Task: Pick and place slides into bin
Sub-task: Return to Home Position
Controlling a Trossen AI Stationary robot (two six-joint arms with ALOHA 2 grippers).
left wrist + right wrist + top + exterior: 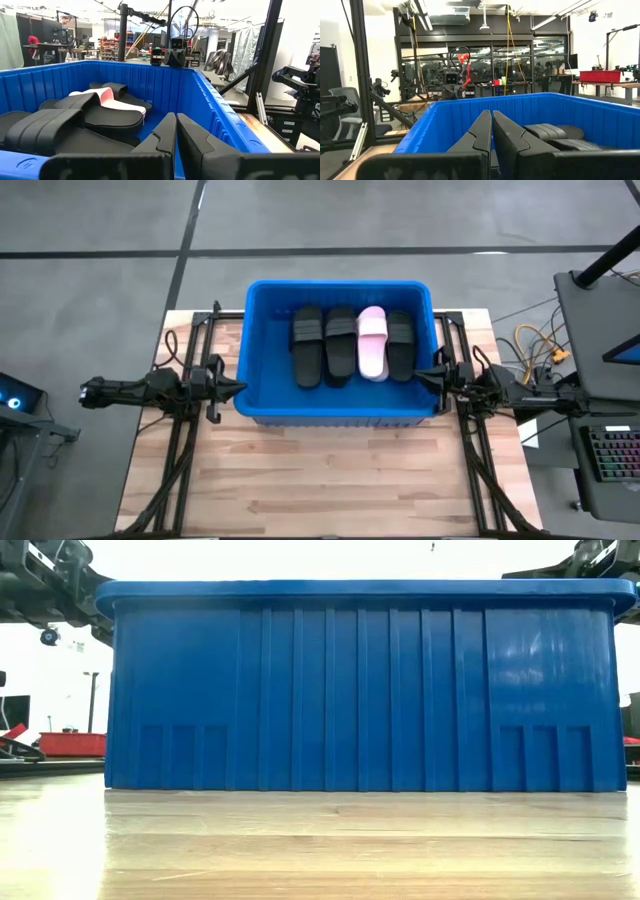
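Note:
The blue bin [260,395] stands on the far half of the wooden table and fills the low view [360,690]. Inside it lie black and pale pink slides [372,342], side by side, some on top of others. My left gripper [240,388] is shut and empty at the bin's left rim. My right gripper [420,373] is shut and empty at the bin's right rim. The left wrist view shows the slides [75,120] in the bin past its shut fingers [176,131]. The right wrist view shows black slides [555,132] past its shut fingers [492,127].
The bare wooden tabletop [330,480] lies in front of the bin. Black arm frames [185,440] [480,450] run along both sides. A side table with a keyboard [610,455] and cables [535,340] stands to the right.

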